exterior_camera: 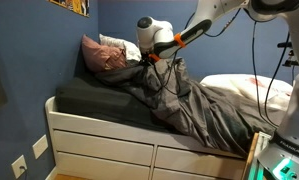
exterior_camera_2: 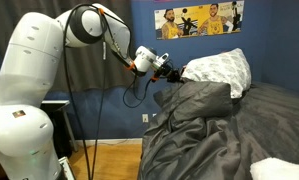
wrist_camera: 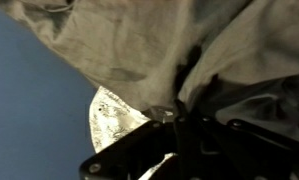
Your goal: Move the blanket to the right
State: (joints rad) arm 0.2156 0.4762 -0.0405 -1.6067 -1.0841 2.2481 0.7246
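The dark grey blanket (exterior_camera: 204,110) lies bunched and wrinkled over the right part of the bed and hangs over the front edge. In an exterior view it is heaped up near the pillow (exterior_camera_2: 201,125). My gripper (exterior_camera: 149,63) is at the blanket's upper edge near the head of the bed, lifting a fold; it also shows in an exterior view (exterior_camera_2: 175,76). In the wrist view the jaws (wrist_camera: 179,115) are shut on a pinch of the blanket (wrist_camera: 109,40).
The charcoal fitted sheet (exterior_camera: 89,95) is bare at the head end. Pillows (exterior_camera: 107,55) lean on the blue wall, one white (exterior_camera_2: 224,68). White folded bedding (exterior_camera: 254,88) lies at the foot. White drawers (exterior_camera: 99,140) form the bed's front.
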